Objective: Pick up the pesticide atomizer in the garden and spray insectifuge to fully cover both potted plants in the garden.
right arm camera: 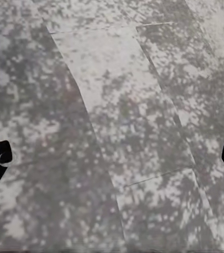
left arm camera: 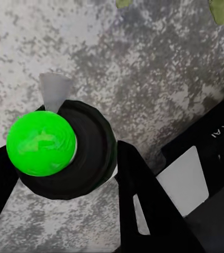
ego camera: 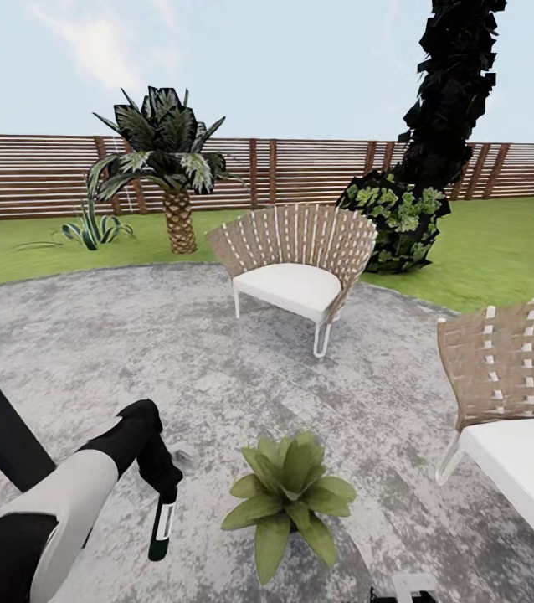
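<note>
My left gripper is shut on the pesticide atomizer, a dark bottle with a white label that hangs below the fingers over the grey speckled patio. Looking along the left wrist, the atomizer shows end-on as a bright green round face in a dark body, clamped between black fingers. A potted plant, a low rosette of broad green leaves, sits on the patio just right of the bottle, apart from it. My right gripper is open over bare patio, its fingertips at the picture's two sides.
A woven chair with a white cushion stands beyond the plant, and another chair is close on the right. On the lawn behind are a palm, a dark bush and the slat fence.
</note>
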